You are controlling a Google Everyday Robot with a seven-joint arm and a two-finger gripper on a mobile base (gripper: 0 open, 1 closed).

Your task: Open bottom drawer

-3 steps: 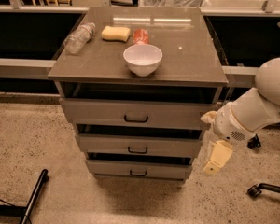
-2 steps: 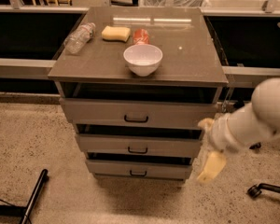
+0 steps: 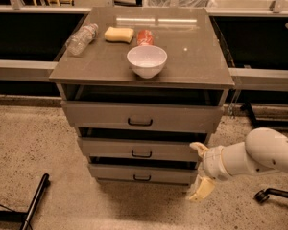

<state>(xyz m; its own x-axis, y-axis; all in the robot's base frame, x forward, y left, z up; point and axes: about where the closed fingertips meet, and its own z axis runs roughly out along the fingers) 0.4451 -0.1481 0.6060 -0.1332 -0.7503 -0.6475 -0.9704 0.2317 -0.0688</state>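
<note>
Your gripper point(image 3: 200, 169) hangs by the cabinet's point(image 3: 192, 66) lower right front corner, jaws apart. The bottom drawer point(image 3: 141, 174) lies near, at its nine o'clock.

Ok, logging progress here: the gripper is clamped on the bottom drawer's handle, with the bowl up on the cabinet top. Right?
Not quite. The camera view shows the gripper open beside the bottom drawer, past its right end, not on the handle. The bowl is on the cabinet top.
</note>
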